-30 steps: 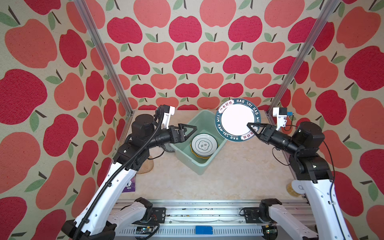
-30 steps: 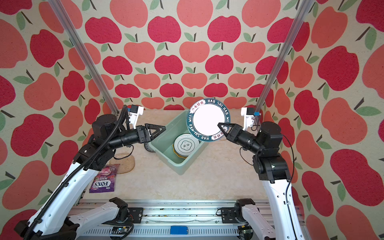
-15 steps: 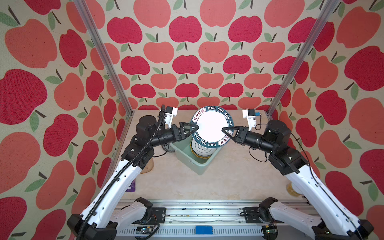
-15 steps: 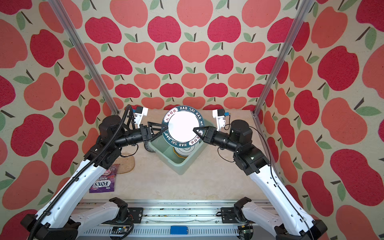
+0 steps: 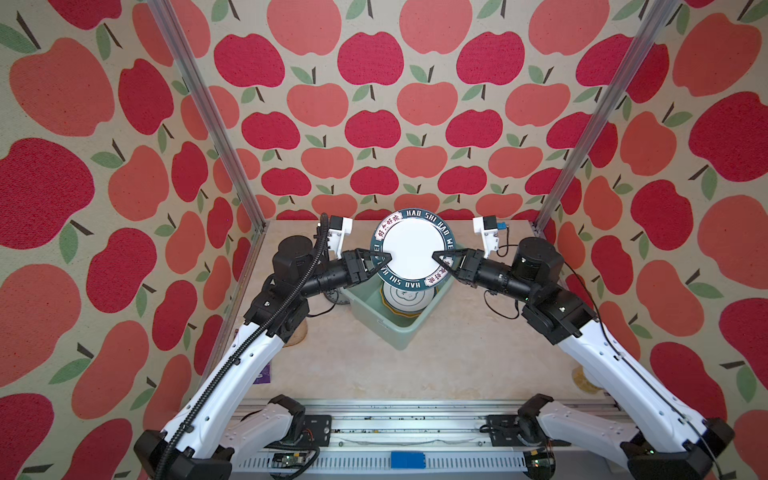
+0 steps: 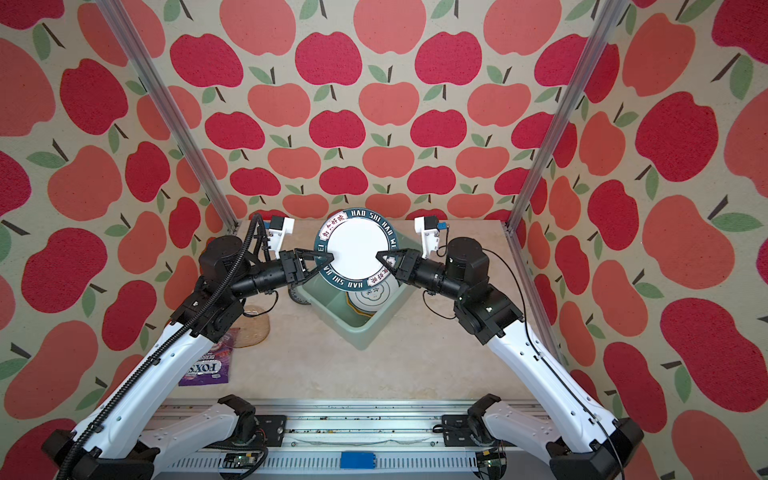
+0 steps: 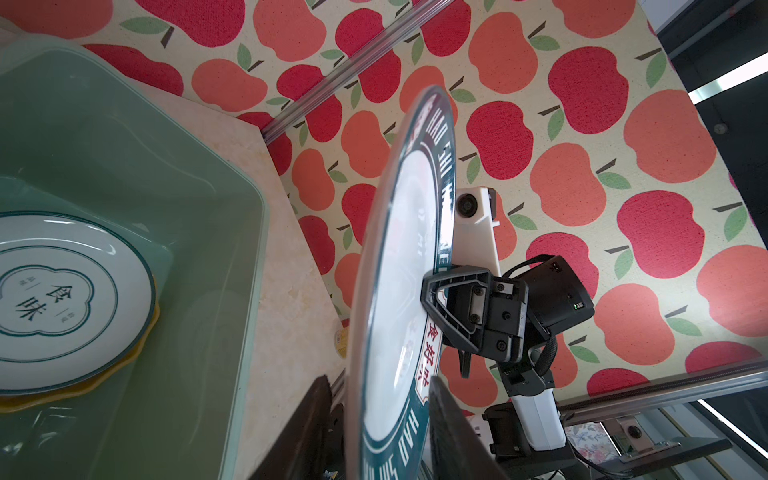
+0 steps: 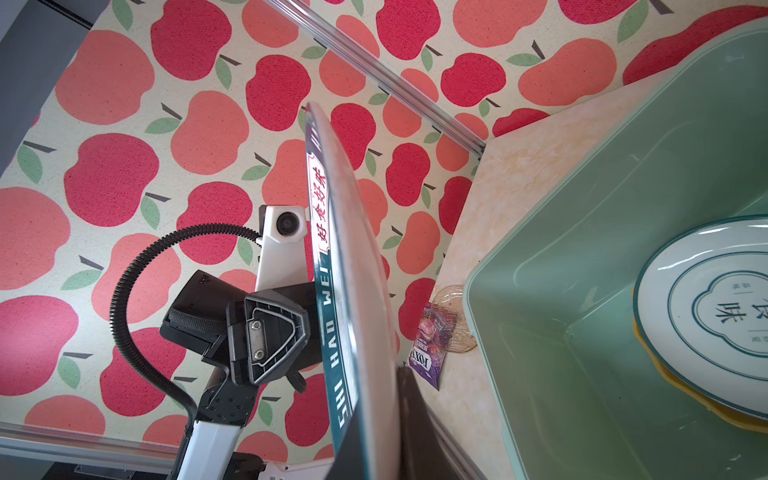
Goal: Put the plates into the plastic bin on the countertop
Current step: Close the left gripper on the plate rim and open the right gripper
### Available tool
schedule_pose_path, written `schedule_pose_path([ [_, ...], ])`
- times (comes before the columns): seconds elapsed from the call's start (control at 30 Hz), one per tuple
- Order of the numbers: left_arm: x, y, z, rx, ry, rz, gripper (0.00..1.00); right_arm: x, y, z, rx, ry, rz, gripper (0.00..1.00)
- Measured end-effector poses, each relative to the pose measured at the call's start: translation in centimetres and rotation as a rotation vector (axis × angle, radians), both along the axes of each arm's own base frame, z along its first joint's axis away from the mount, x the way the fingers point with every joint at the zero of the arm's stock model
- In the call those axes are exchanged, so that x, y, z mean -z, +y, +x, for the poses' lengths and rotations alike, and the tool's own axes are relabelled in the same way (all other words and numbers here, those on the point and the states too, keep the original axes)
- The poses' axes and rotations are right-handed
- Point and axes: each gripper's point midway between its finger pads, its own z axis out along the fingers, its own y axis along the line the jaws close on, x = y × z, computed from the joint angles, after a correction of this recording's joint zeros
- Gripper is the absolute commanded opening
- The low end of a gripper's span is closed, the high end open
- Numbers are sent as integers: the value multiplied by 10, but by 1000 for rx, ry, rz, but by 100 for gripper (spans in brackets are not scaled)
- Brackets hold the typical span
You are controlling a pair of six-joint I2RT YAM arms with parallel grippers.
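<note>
**Top views.** Lettered plate (image 5: 411,249) hanging in the air, face tipped toward the camera, above the far end of the plastic bin (image 5: 399,332). Bin sitting cornerwise on the countertop (image 5: 415,370). Right gripper (image 5: 437,258) pinching the plate's right rim. Left gripper (image 5: 383,261) reaching over the left rim. Emblem plate (image 5: 405,296) lying inside the bin. Candy bag (image 6: 205,368) and glass plate (image 6: 254,328) lying beside the left arm, apart from the bin.

**Left wrist.** Lettered plate showing edge-on. Left fingers (image 7: 453,436) standing either side of its rim, with a sliver of gap showing at the back one, so not pressing on. Emblem plate resting on the yellow plate (image 7: 124,370) in the bin.

**Right wrist.** Right fingers (image 8: 419,415) clamping the rim, one on each face.
</note>
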Motion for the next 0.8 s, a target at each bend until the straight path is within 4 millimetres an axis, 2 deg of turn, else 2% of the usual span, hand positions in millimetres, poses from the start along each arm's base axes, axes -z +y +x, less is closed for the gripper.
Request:
schedule_pose_path([
  [0.33, 4, 2, 6, -31, 22, 4, 3, 1, 1, 1, 2, -4, 7, 0],
  [0.4, 9, 3, 8, -42, 37, 13, 0, 4, 2, 2, 6, -10, -1, 0],
  [0.77, 13, 3, 11, -51, 48, 20, 0, 8, 3, 5, 9, -3, -6, 4],
  [0.8, 13, 3, 12, -52, 47, 20, 0, 8, 4, 6, 9, -3, -6, 7],
])
